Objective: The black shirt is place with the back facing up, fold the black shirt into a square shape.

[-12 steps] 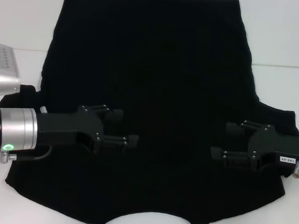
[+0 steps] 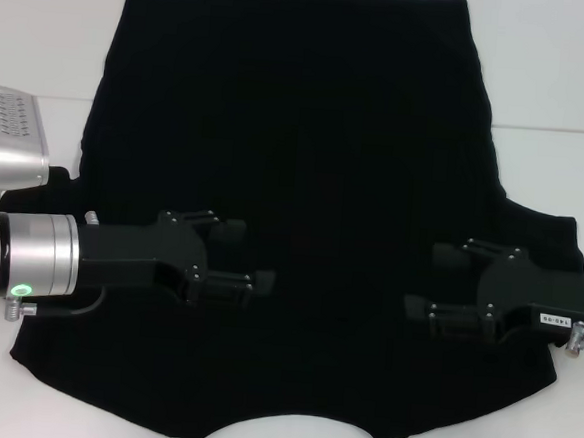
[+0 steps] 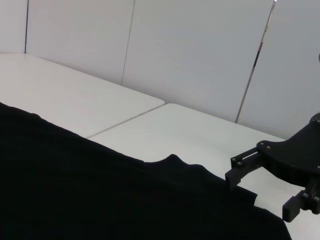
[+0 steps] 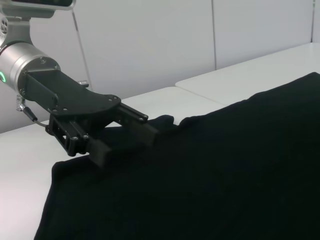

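The black shirt (image 2: 298,129) lies spread flat on the white table (image 2: 562,78), its curved neckline at the near edge and its hem at the far side. My left gripper (image 2: 247,258) stands open low over the shirt's near left part. My right gripper (image 2: 430,281) stands open over the near right part, mirroring it. Nothing is between either pair of fingers. The left wrist view shows the shirt (image 3: 75,190) and the right gripper (image 3: 265,195) farther off. The right wrist view shows the shirt (image 4: 225,175) and the left gripper (image 4: 125,145) above its edge.
A seam (image 2: 549,130) runs across the table where two tops meet. White wall panels (image 3: 200,50) stand behind the table. Bare table surface shows on both sides of the shirt and beyond the hem.
Both grippers have moved a little inward toward the shirt's middle. The shirt has not shifted.
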Controlling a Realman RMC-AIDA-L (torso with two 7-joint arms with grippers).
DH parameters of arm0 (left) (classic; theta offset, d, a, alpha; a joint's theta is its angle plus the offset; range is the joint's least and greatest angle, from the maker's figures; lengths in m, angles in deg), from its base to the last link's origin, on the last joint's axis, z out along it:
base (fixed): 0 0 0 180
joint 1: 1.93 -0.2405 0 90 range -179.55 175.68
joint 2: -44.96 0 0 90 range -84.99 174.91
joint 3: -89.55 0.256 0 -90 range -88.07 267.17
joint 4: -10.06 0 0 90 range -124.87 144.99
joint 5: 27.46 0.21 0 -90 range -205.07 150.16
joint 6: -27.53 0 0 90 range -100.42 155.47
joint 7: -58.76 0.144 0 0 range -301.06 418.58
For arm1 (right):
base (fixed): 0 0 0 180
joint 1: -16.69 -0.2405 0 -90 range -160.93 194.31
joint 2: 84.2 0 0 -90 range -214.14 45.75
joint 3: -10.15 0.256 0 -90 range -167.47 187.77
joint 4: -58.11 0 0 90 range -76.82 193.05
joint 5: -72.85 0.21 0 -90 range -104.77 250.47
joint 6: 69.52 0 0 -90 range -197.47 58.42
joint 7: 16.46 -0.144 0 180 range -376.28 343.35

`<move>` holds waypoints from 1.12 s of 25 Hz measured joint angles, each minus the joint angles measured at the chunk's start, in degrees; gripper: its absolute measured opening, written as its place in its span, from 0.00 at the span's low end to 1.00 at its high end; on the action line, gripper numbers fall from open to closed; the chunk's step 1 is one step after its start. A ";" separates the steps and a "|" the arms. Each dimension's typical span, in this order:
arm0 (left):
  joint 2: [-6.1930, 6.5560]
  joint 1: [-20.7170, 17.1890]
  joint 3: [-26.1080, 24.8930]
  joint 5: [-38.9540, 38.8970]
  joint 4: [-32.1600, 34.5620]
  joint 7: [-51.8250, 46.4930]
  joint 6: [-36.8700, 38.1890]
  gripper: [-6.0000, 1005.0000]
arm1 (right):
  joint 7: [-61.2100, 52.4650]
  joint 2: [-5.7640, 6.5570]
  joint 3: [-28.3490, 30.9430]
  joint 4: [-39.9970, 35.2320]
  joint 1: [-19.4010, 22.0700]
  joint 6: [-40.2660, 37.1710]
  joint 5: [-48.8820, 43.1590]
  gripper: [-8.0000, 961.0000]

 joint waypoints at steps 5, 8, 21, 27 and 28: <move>0.00 -0.04 0.44 0.29 0.01 0.23 0.01 0.87 | 0.00 0.07 0.20 0.00 -0.23 -0.32 0.03 0.95; -0.12 -0.10 0.67 0.84 0.09 0.32 -0.08 0.87 | 0.00 0.08 0.24 -0.01 -0.24 -0.36 0.03 0.95; -0.16 -0.38 -0.01 1.02 0.21 -1.23 -0.67 0.87 | -2.47 0.05 2.75 -0.08 -0.37 0.12 0.49 0.95; 1.26 -0.23 -3.83 1.31 1.16 -13.66 -1.26 0.87 | -19.40 0.96 6.34 -0.67 -1.35 5.31 1.98 0.95; 1.51 -0.22 -4.46 1.32 1.49 -15.68 -1.21 0.86 | -22.85 1.37 6.33 -0.72 -1.59 6.05 1.97 0.95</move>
